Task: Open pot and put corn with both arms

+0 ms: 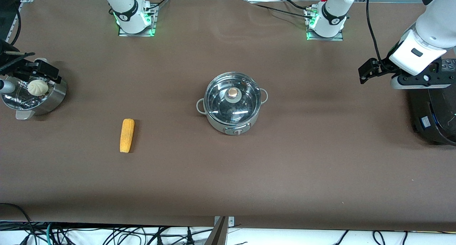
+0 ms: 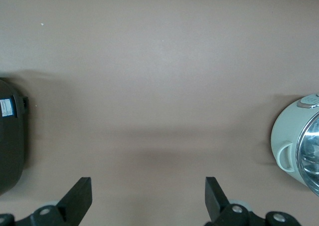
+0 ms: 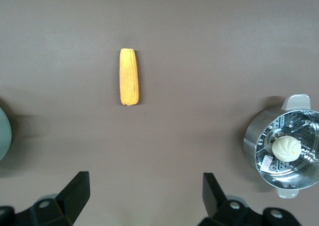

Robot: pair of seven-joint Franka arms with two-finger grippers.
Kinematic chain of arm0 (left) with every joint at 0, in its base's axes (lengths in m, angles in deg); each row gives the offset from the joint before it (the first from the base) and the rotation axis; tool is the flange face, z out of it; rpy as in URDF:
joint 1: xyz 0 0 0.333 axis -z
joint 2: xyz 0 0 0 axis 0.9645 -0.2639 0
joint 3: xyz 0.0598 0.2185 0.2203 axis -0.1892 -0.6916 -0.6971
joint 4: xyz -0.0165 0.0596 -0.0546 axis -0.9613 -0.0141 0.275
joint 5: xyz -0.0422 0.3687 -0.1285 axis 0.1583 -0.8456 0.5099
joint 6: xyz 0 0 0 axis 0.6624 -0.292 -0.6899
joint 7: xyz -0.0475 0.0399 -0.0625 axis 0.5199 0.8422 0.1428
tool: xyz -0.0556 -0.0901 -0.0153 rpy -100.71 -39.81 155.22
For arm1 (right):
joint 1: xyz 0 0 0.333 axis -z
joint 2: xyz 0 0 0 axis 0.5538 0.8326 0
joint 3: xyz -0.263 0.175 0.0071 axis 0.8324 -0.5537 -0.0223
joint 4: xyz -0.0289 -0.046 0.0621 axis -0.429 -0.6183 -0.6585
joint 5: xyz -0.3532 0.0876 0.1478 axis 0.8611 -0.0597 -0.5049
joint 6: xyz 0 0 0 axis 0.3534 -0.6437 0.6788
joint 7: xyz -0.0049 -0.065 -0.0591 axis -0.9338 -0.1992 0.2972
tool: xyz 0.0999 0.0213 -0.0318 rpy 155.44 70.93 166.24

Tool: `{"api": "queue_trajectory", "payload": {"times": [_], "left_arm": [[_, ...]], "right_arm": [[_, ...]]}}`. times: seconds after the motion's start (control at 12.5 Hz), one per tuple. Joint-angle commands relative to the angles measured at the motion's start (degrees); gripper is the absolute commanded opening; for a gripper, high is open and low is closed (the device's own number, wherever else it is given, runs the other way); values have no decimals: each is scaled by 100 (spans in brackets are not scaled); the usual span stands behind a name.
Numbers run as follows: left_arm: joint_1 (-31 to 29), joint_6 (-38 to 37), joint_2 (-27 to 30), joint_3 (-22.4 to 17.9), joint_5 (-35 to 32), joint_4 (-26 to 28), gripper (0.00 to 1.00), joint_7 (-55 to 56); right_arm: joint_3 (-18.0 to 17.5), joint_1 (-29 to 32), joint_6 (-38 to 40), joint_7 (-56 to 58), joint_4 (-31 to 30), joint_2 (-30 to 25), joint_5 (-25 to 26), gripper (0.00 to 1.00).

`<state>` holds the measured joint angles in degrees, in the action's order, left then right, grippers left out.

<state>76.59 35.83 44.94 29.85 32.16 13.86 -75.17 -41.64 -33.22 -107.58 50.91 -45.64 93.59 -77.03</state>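
The steel pot [image 1: 231, 111] stands mid-table with its glass lid [image 1: 231, 102] on, knob [image 1: 233, 92] on top. Its edge shows in the left wrist view [image 2: 294, 151]. The yellow corn [image 1: 127, 135] lies on the table toward the right arm's end, nearer the front camera than the pot. It also shows in the right wrist view [image 3: 128, 76]. My left gripper [image 1: 420, 80] [image 2: 148, 196] is open and empty, raised by the black cooker. My right gripper [image 1: 32, 72] [image 3: 146, 193] is open and empty, raised by the steamer basket.
A steel steamer basket [image 1: 53, 98] [image 3: 259, 136] with a white bun [image 1: 37, 87] [image 3: 286, 147] stands at the right arm's end. A big black cooker [image 1: 434, 113] [image 2: 10, 136] stands at the left arm's end. Brown table between them.
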Motion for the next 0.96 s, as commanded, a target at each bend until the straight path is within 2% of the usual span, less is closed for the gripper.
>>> {"api": "queue_trajectory", "payload": {"times": [0.0, 0.88], "left_arm": [[83, -119, -45, 26, -109, -139, 100, -14], [101, -277, -89, 26, -83, -113, 100, 4]], "right_arm": [[-44, 56, 30, 12, 117, 40, 1, 100], [-35, 39, 30, -41, 99, 110, 62, 100]]}}
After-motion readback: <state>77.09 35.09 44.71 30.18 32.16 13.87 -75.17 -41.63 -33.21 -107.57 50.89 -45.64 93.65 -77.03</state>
